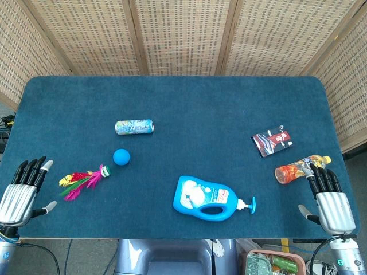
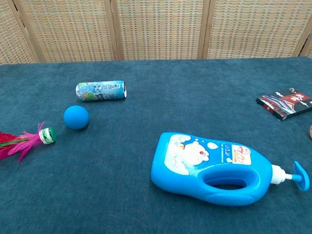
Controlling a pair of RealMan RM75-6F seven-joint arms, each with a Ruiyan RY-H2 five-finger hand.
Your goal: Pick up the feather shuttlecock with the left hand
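The shuttlecock lies flat on the blue table near its front left corner, its green-and-white base pointing toward the ball and its pink, yellow and green feathers fanning toward the left edge. In the chest view the feathers run off the left border of the picture. The ball sits just beyond the base, a small gap between them, and a can lies on its side farther back.

The left hand is held above the front left corner, fingers straight and spread, thumb out, holding nothing. It is held near the feather tips, with bare cloth between them.

The right hand is held above the front right corner, fingers extended and apart, empty. Its fingertips are at an orange bottle lying on its side; whether they touch it cannot be told. A dark packet lies behind that. A blue pump bottle lies on its side near the front edge, well apart from the shuttlecock, with open cloth between the two.
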